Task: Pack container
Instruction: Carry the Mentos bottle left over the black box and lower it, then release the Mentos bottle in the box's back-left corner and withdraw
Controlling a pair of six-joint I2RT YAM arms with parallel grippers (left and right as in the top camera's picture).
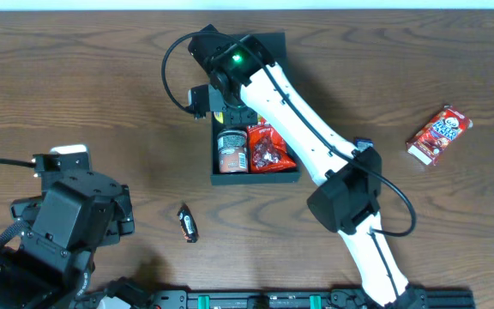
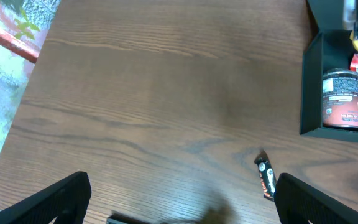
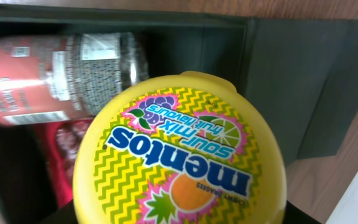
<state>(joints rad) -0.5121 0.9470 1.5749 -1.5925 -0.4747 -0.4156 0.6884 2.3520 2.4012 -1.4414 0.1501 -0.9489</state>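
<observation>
here we are over the table (image 1: pixel 101 77), and the box (image 1: pixel 256 178) sits at the far middle of it, mouth open, with the right arm stretched right across it. the right gripper (image 1: pixel 228 101) hangs over the far half of the box. its wrist camera is filled by a yellow tub of sweets (image 3: pixel 179 155), pressed up close, lid facing the lens. the jaws stand about half apart with the tub between them, so call that a grip on the tub. behind the tub you can see the dark inner wall of the box (image 3: pixel 272 62) and a flap off to one side.

down in the near half of the box, a can (image 1: pixel 231 150) lies on its side by the left wall. a red bag (image 1: pixel 269 148) lies just beside it, touching or nearly so.

over to the left gripper (image 2: pixel 182 182): jaws spread wide, nothing in them, high over bare wood at the near left, well apart from the box. a small dark bar (image 1: pixel 189 223) lies on the table between that gripper and the box, close to one finger (image 2: pixel 316 199) in the wrist view.

out on the right, a red carton (image 1: pixel 438 135) lies alone on the wood, well clear of the box.
</observation>
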